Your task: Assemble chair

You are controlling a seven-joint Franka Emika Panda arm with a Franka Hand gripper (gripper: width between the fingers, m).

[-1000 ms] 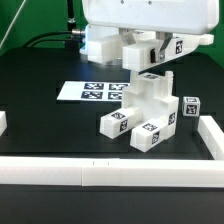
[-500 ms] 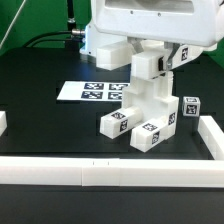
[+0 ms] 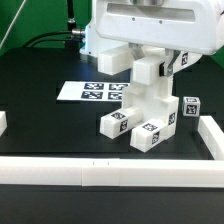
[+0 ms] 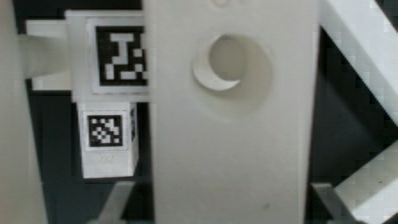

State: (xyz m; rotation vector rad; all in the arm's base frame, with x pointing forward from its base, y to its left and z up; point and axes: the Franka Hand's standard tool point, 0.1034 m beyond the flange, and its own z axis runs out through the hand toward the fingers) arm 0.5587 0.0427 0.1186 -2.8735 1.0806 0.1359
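1. Exterior view against 1 second ago: finds the gripper (image 3: 150, 60) lower and slightly more tilted, now pressed close over the half-built chair (image 3: 152, 112) at centre right of frame, just beside the marker board (image 3: 92, 91).
2. Reads as seating a part onto the stack, with no release yet.
3. Wrist view: shows jaws partly closed around a holed slab (image 4: 222, 110), with fingers (image 4: 111, 203) on both sides of it.
4. Cannot tell whether the joint is seated: hides the contact behind the held white slab and crops the tagged block (image 4: 111, 130).

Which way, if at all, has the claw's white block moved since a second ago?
Yes. The white block has come down, its underside now nearer the level of the marker board.
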